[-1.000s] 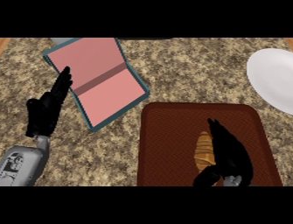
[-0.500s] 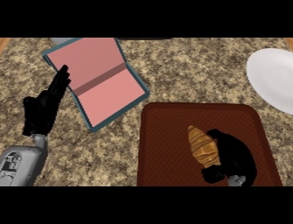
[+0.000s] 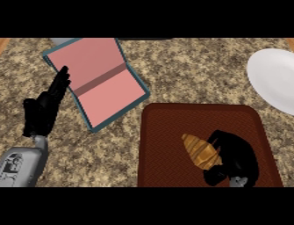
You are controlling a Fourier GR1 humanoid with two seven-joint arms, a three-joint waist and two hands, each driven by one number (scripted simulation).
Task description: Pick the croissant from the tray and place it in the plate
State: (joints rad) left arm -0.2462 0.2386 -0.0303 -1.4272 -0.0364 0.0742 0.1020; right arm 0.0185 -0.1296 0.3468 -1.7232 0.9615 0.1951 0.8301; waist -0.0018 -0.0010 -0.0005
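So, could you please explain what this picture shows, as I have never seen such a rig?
This is a humanoid robot's view from its own head, looking steeply down at a speckled stone counter. Only its grey forearms and black hands show. The left hand rests open at the left, fingers up, next to a pink teal-edged folder. The right hand has its fingers curled round a golden-brown croissant over a dark brown rectangular tray. A white round plate sits at the upper right; the croissant is meant to go there.
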